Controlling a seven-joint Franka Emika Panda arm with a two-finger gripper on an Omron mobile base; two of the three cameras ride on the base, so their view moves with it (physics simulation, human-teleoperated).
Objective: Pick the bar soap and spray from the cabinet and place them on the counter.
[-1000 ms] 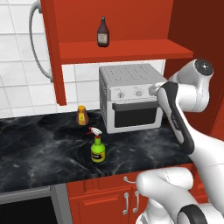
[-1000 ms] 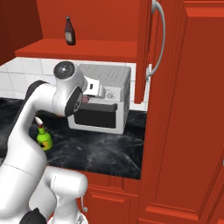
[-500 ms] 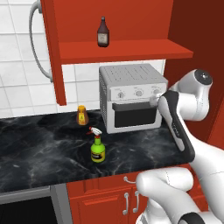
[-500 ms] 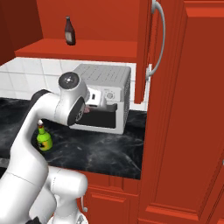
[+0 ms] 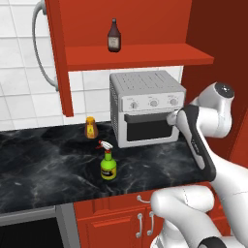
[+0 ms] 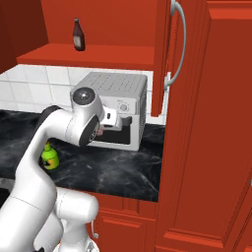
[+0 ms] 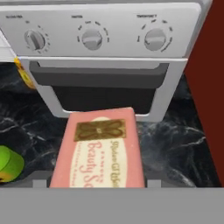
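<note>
Black marble-look counter (image 5: 43,169) runs under the open red wall cabinet (image 5: 140,53), and the green spray (image 5: 108,163) already stands on it, left of the grey toaster oven (image 5: 145,114) and nearer than the small orange bottle (image 5: 90,128) by the tiled wall. Only the dark brown bottle (image 5: 114,36) is left on the cabinet shelf. Over the last second the arm has folded down and inward: its elbow joint sits lower in the left base view than it did, and the gripper (image 6: 109,127) has sunk from the level of the oven's knobs to the level of its door. In the hand view the bar soap (image 7: 99,155), pink with a gold emblem and script lettering, lies lengthwise between the jaws, which are spread fairly wide around it, so the hand appears to be holding the bar across its width. It hangs in front of the oven door, above the counter and apparently not yet resting on it. I judge that the soap is out of the cabinet and on its way down, leaving only setting it on the bare marble in front of the oven and letting go.
</note>
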